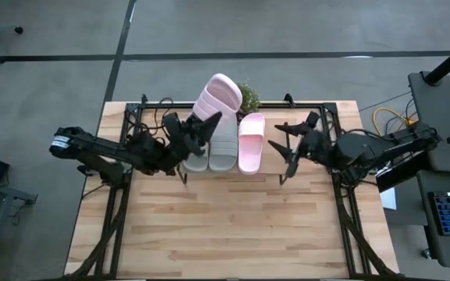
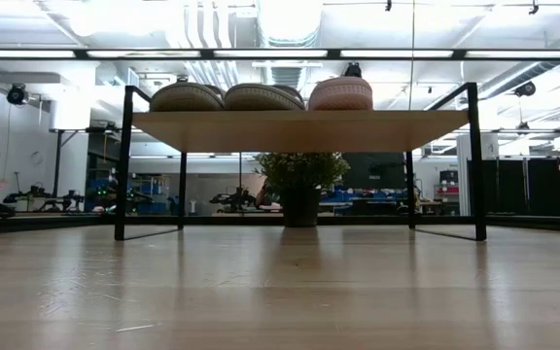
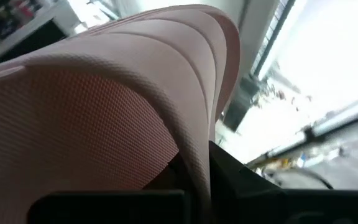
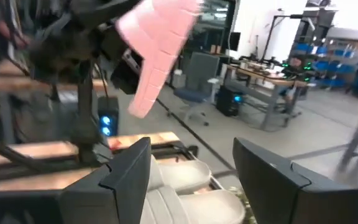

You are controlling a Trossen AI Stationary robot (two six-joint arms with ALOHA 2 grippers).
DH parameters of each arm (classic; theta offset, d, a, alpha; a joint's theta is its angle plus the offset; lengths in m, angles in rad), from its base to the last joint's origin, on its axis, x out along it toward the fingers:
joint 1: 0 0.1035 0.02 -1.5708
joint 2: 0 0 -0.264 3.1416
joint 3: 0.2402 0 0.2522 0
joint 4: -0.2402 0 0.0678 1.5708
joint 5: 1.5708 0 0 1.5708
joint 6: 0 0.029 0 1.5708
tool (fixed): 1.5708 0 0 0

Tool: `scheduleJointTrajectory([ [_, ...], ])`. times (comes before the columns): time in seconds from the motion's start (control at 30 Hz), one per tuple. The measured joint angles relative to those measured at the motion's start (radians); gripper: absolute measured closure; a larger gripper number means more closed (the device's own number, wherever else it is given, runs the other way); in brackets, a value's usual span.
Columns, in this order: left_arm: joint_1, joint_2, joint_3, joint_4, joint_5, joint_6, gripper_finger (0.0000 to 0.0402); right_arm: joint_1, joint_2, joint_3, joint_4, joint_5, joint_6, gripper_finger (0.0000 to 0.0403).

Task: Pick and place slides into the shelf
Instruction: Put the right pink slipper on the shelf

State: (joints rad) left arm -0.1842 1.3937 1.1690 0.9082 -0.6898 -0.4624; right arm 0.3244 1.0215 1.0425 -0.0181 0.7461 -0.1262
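The shelf [image 2: 290, 130] stands at the table's far side. On its plank top lie two grey-green slides [image 1: 198, 154] [image 1: 223, 145] and one pale pink slide [image 1: 251, 142], side by side. A second pink slide [image 1: 217, 100] is raised above them, with my left gripper [image 1: 201, 129] shut on it. In the right wrist view it slants through the air with its ribbed sole [image 4: 160, 43] showing. My right gripper [image 1: 283, 152] stands open to the right of the row, also above the shelf, with nothing between its fingers [image 4: 129, 171]. My left gripper pinches the pink slide at its near end [image 1: 207, 122] between its two fingers, coming from the table's left and slanting upward. In the left wrist view the slide's edge [image 3: 194, 155] runs down between the dark fingers. The slide juts up and toward the far edge, clear of the shelf.
A small potted plant [image 2: 299, 185] stands behind the shelf, under the raised slide in the high view. The shelf's black legs [image 2: 122, 160] [image 2: 474, 160] mark its ends. Bare wooden tabletop [image 1: 233, 226] reaches to the near edge. Desks and equipment fill the room beyond.
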Motion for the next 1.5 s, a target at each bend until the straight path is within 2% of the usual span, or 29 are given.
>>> scheduleJointTrajectory([
  [0.23, 0.039, 0.031, 0.000, 0.001, -0.017, -0.278, 0.0401, 0.044, 0.135, 0.161, -0.069, 0.150, -0.150, 0.0184],
  [0.53, 0.076, 0.078, 0.005, 0.000, 0.010, -0.498, 0.0401, 0.087, 0.271, 0.314, -0.075, 0.175, -0.337, 0.0184],
  [0.7, 0.093, 0.076, 0.006, 0.001, 0.122, -0.501, 0.0401, 0.090, 0.320, 0.356, -0.076, 0.175, -0.405, 0.0184],
  [0.93, 0.095, 0.072, 0.011, 0.001, 0.138, -0.539, 0.0401, 0.090, 0.336, 0.396, -0.074, 0.204, -0.468, 0.0184],
  [1.07, 0.107, 0.072, 0.006, -0.001, 0.226, -0.541, 0.0401, 0.090, 0.333, 0.408, -0.077, 0.205, -0.497, 0.0184],
  [1.23, 0.106, 0.072, 0.009, -0.055, 0.287, -0.463, 0.0401, 0.090, 0.307, 0.461, -0.077, 0.120, -0.419, 0.0184],
  [1.37, 0.106, 0.072, 0.008, -0.066, 0.291, -0.365, 0.0401, 0.090, 0.307, 0.493, -0.092, 0.107, -0.396, 0.0184],
  [1.5, 0.106, 0.072, 0.009, -0.063, 0.312, -0.207, 0.0401, 0.088, 0.308, 0.531, -0.220, 0.007, -0.276, 0.0184],
])
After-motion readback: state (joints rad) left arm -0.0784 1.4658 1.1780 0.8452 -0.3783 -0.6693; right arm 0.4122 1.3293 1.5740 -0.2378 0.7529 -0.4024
